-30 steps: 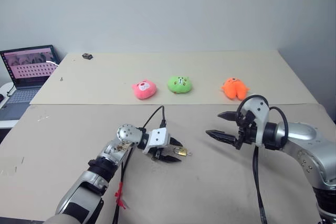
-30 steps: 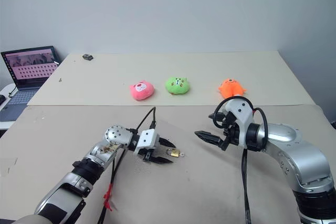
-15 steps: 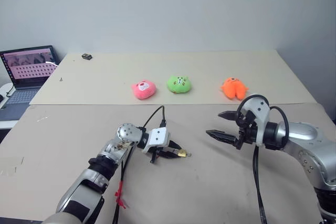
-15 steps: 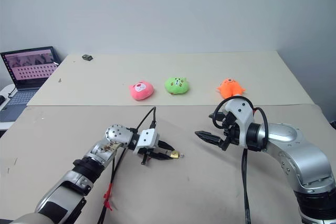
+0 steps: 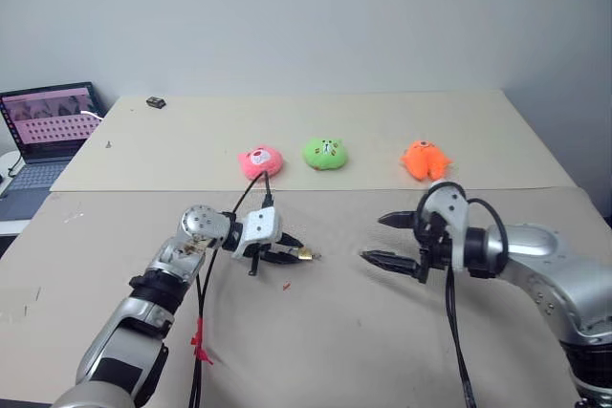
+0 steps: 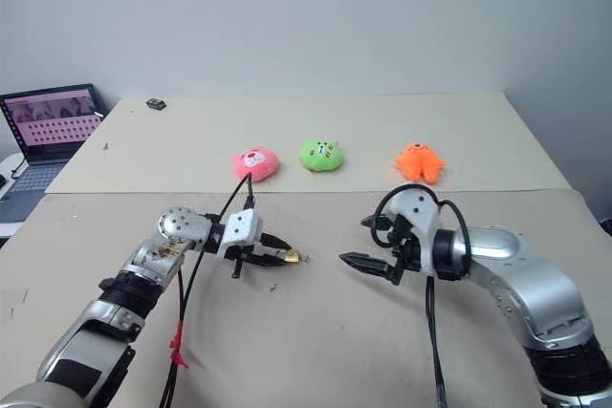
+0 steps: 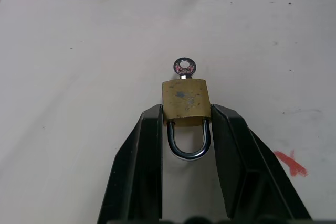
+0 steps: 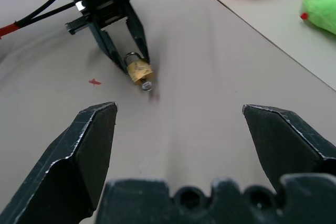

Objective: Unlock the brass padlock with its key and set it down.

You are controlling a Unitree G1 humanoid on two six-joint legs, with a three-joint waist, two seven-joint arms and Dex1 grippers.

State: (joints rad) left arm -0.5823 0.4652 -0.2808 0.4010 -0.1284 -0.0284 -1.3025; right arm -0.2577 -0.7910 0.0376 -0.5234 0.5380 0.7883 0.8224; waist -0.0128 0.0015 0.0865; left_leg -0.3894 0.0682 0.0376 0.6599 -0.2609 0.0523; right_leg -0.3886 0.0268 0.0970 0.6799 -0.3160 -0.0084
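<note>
Left wrist view: my left hand (image 7: pixel 186 124) clamps the brass padlock (image 7: pixel 185 101) above the desk (image 7: pixel 79 51), shackle toward my wrist, key (image 7: pixel 184 68) pointing outward; my right hand (image 6: pixel 371 242) gapes apart nearby, out of this view.

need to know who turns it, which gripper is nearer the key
Left. The left gripper grips the brass padlock with the key jutting from it; the right gripper hangs open, apart.

On the bench (image 6: pixel 316 351), the left claw (image 6: pixel 284 256) pinches the brass padlock (image 6: pixel 292 256) at its tips. The right claw (image 6: pixel 366 242) hovers nearby, jaws spread wide, pointing toward it. Pink (image 6: pixel 255 162), green (image 6: pixel 321 154) and orange (image 6: pixel 419 161) plush toys sit beyond; a laptop (image 6: pixel 50 123) stands far left.
</note>
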